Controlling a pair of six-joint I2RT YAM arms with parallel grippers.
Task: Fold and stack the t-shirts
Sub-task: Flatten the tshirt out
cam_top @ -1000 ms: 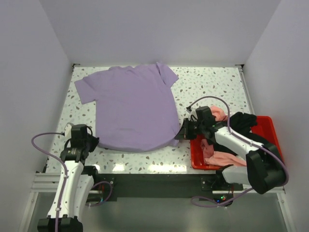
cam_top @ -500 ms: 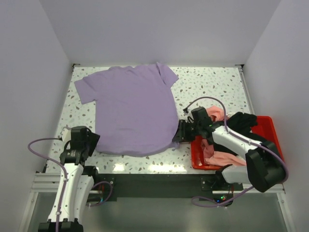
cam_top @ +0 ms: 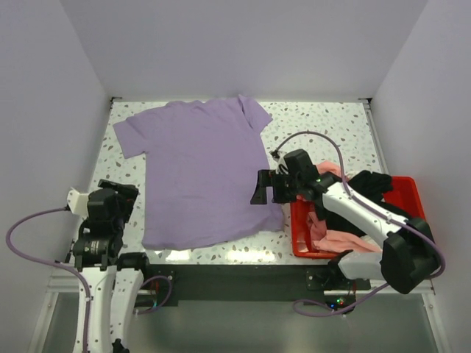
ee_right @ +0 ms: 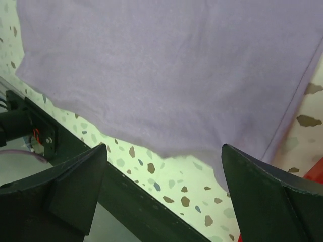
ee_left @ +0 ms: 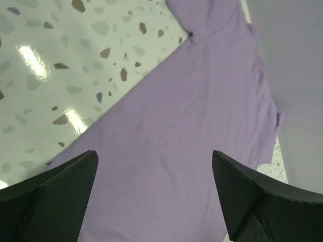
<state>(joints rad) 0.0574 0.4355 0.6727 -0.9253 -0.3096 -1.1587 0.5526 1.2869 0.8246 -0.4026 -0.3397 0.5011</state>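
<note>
Counter (cam_top: 324,129): one shirt (cam_top: 199,173) flat, centre to 10 o'clock. Bin (cam_top: 407,193) at 4 o'clock, just right of shirt's hem; other shirts (cam_top: 335,239) heaped in it.

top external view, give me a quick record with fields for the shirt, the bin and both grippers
shirt: large lavender-purple cloth t-shirt, spread flat and unfolded on the speckled table
bin: red plastic bin at the near right, holding salmon-pink cloth and black cloth
left gripper: open, empty, by the shirt's near left corner
right gripper: open, empty, above the shirt's near right edge
</note>
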